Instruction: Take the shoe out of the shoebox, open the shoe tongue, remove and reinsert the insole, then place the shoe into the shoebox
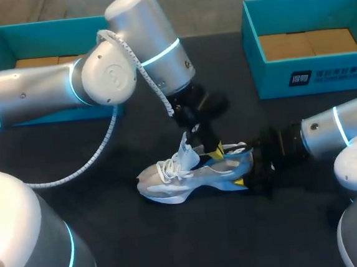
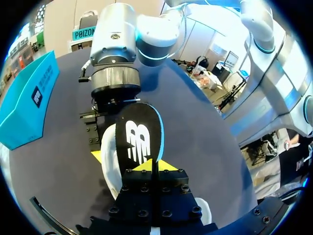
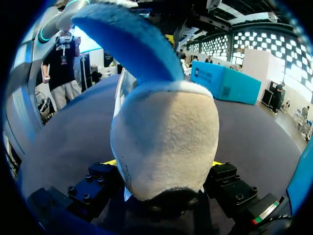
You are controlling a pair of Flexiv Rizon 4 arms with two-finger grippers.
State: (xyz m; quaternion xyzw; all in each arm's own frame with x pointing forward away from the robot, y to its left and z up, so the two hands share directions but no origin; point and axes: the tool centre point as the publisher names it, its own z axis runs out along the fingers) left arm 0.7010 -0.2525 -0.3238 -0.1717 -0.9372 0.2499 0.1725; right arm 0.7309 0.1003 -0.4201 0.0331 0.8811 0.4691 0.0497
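"Teal cardboard from above, two boxes?"

"Yes. The left shoebox and the right shoebox stand at the far side of the black table, well apart. The shoe is in neither. It stands sole down on the table between them, nearer the robot, toe toward the left arm's side."

"And the hands?"

"The left gripper hangs over the shoe's opening, fingers pinched on the insole. A blue strip of it stands up out of the shoe. The right gripper lies low at the heel."

"Left wrist view?"

"The left gripper has its fingers together on the near end of the insole, whose black face is toward the camera, with blue along one edge. Under it is the white shoe, and just ahead is the right gripper at the heel. The right shoebox stands off to one side on the table."

"Right wrist view?"

"The pale heel of the shoe fills the space between the fingers of the right gripper, one finger against each side, so it is clamped on the shoe. Ahead, the insole shows its blue underside, curving up out of the shoe. The left shoebox is beyond, on the table."
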